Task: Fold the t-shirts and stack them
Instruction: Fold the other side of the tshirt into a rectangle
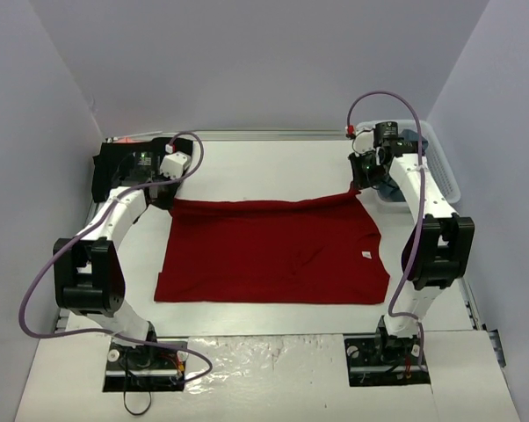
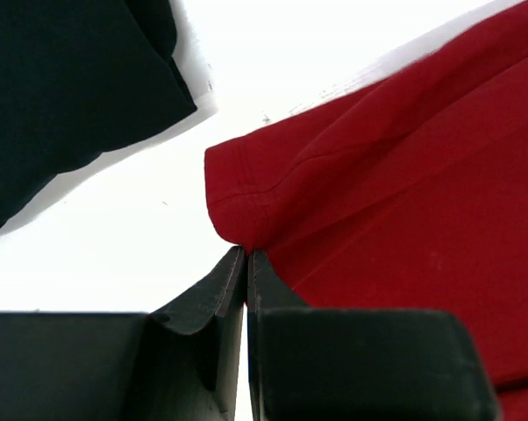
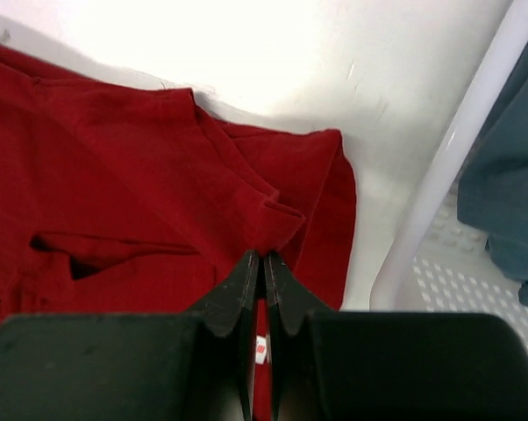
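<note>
Arms stretched forward | left jaws pinching red t-shirt (image 1: 273, 255) far-left corner | right jaws pinching far-right corner

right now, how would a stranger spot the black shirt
On the white table, a red shirt lies spread in the middle. Past its far left corner lies the black shirt. It alone is black; the blue-grey cloth sits in the basket far right.

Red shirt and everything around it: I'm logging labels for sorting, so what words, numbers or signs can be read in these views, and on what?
No text can be read in any view.
White tag on the red shirt: it has red marks, too small and blurred to read.
</note>
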### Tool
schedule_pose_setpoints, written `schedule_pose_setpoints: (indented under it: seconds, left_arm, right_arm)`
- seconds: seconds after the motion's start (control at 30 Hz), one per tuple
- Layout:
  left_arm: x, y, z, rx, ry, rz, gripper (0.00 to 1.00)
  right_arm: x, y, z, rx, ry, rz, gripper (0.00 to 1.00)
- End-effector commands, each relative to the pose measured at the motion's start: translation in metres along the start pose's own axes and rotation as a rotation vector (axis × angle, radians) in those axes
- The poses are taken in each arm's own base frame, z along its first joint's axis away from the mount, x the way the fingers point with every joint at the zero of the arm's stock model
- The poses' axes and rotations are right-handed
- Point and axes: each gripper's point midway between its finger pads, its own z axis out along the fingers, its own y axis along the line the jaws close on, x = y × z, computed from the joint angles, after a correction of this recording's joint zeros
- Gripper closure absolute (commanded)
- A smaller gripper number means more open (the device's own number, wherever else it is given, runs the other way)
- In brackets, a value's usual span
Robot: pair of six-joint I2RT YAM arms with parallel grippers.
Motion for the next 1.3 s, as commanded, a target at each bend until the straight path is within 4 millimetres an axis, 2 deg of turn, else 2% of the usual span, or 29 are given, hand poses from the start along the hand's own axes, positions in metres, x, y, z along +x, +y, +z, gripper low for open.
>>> schedule_pose_setpoints:
  seconds: [0.0,0.17,0.53,1.27]
  left_arm:
    - [-0.010,-0.002,-0.018,0.022,-0.057,0.023,0.98]
    - [-0.003,-0.009,-0.024,0.045,-0.054,0.046,0.98]
    - [0.011,-0.017,-0.038,0.056,-0.060,0.089,0.97]
    - [0.058,-0.028,-0.040,0.091,0.018,0.154,0.98]
  right_arm:
    - [0.014,0.000,-0.022,0.031,0.008,-0.021,1.00]
    - [0.036,0.002,-0.029,0.048,0.042,-0.029,1.00]
    - [0.056,0.005,-0.056,0.085,0.045,-0.042,1.00]
    - [0.116,0.024,-0.071,0.050,0.148,-0.073,1.00]
